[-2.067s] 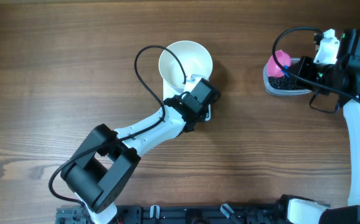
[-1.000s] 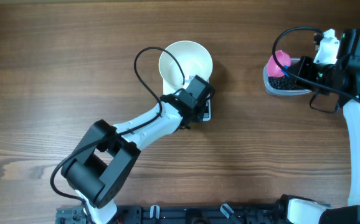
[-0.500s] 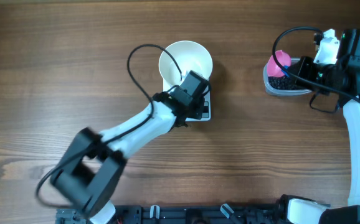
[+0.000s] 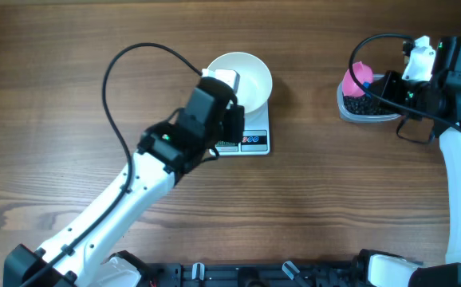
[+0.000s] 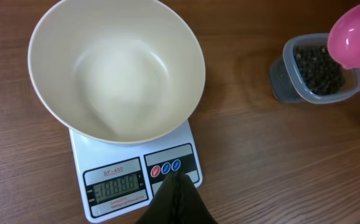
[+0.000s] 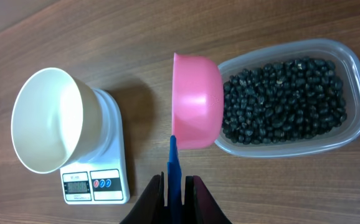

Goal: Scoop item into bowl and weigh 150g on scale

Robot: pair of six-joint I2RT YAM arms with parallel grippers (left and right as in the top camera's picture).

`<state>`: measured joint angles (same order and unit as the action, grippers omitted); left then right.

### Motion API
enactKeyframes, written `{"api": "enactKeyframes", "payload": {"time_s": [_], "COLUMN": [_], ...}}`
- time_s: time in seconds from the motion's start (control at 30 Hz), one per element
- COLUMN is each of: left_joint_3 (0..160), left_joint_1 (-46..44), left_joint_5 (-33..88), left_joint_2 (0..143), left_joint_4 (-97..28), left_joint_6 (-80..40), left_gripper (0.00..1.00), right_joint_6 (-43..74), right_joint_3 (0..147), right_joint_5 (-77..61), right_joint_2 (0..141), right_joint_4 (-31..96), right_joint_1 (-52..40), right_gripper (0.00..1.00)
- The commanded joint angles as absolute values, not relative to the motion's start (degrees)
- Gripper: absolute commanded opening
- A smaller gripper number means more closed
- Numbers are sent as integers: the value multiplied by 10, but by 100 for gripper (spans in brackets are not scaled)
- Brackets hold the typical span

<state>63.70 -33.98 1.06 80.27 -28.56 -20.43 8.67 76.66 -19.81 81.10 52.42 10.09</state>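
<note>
Left gripper [image 5: 177, 179] has risen above scale [image 5: 124, 162] — pink scoop [image 6: 195, 102] overhangs tub [image 6: 354, 74].

You are looking at a brown wood-grain desk [image 4: 55, 80]. The white scale [image 4: 254, 142] is sitting directly on it near the middle. The clear plastic tub [image 4: 368, 114] is resting on it too, well apart from the scale, toward the robot's right.
</note>
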Motion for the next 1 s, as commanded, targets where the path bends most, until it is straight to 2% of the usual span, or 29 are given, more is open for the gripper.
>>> {"api": "enactKeyframes", "payload": {"time_s": [0.0, 0.13, 0.53, 0.7, 0.97], "left_joint_3": [639, 639, 639, 639, 639], "left_joint_1": [-278, -209, -66, -28, -23], "left_joint_5": [90, 132, 154, 154, 132], "left_joint_2": [792, 792, 792, 792, 792], "left_joint_4": [-286, -299, -311, -293, -237], "left_joint_6": [-204, -204, -211, -219, -230], "left_gripper": [4, 4, 4, 4, 4], "right_joint_6": [76, 76, 79, 91, 131], "right_joint_3": [779, 779, 779, 779, 779], "right_joint_5": [-190, -191, -193, -193, -161], "right_joint_2": [802, 802, 802, 804, 808], "right_joint_4": [517, 519, 509, 437, 307], "right_joint_1": [102, 102, 102, 102, 102], "right_gripper": [4, 4, 4, 4, 4]}}
